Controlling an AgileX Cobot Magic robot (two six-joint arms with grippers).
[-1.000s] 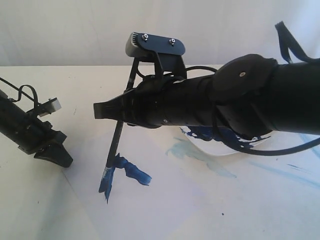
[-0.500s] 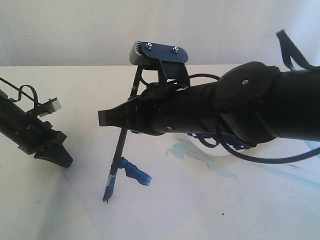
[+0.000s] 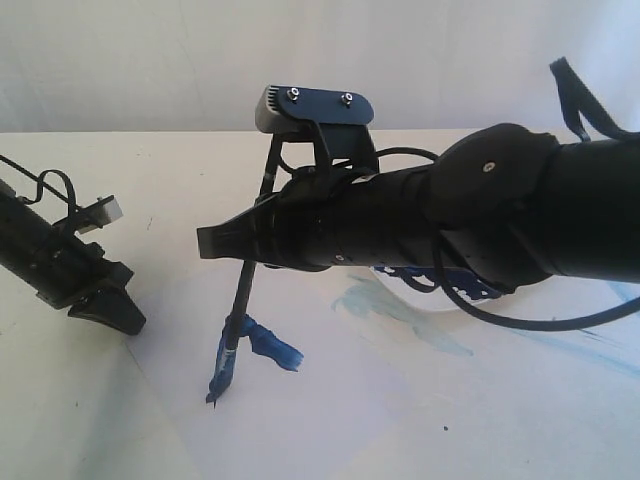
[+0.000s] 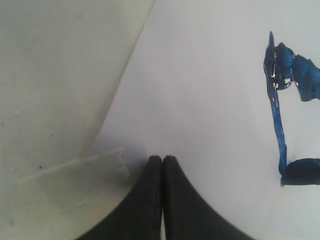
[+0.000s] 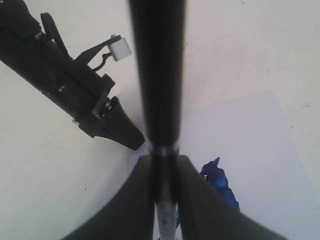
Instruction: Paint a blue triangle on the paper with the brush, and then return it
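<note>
My right gripper (image 3: 215, 242) is shut on the brush (image 3: 240, 290), a thin black stick standing steeply over the paper (image 3: 380, 420). Its paint-dark tip touches the sheet at the near end of a dark-blue stroke. Two thick dark-blue strokes of the blue triangle (image 3: 265, 342) meet at an angle beside the brush. The right wrist view shows the brush (image 5: 157, 75) between the fingers (image 5: 192, 200) and blue paint (image 5: 220, 182) beyond. My left gripper (image 3: 118, 315) is shut with nothing in it, its tip (image 4: 162, 159) resting on the paper's corner (image 4: 200, 75), with the strokes (image 4: 277, 125) off to one side.
A white plate (image 3: 440, 303) with dark-blue paint lies mostly hidden behind my right arm. Pale blue smears (image 3: 385, 305) mark the table near it. A strip of clear tape (image 4: 75, 175) sits at the paper's corner. The left arm (image 5: 65, 85) lies close to the brush.
The brush tip has slid toward the near end of the left stroke while my right gripper sank slightly. Over the last half second it has barely moved. The left gripper has stayed put.
</note>
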